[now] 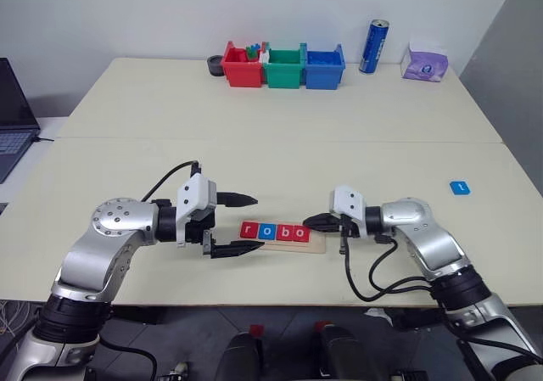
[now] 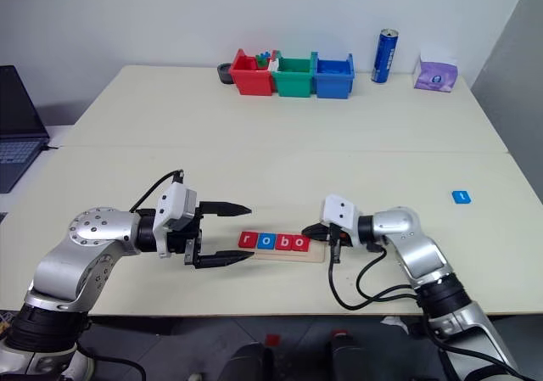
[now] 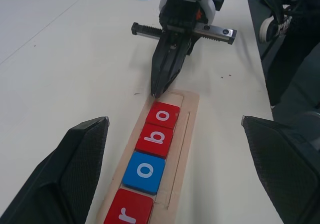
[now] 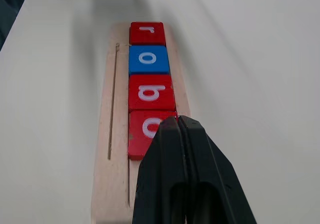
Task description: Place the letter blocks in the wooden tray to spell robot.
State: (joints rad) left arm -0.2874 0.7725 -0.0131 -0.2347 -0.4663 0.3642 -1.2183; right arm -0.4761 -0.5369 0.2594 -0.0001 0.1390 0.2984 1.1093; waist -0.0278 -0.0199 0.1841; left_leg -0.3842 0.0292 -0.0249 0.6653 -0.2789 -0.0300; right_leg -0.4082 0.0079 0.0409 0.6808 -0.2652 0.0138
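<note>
The wooden tray lies on the pale counter near its front edge, and everything else is placed from it. Four letter blocks sit in its groove side by side, touching: a red "r", a blue "o", a red "b" and a red "o", which leaves the slot at the tray's right end bare. The right pincer has its two black fingers pressed together with nothing between them; its tip hangs just at that right end, close above the last red "o" and the empty slot. The left pincer waits at the tray's left end with its fingers spread wide apart, one behind the tray and one in front, holding nothing. A fifth letter block, blue, lies on the counter well to the right of the tray and a little farther back. Far behind the tray, along the counter's back edge, stand a red bin, a green bin and a blue bin, with a blue can to their right.
</note>
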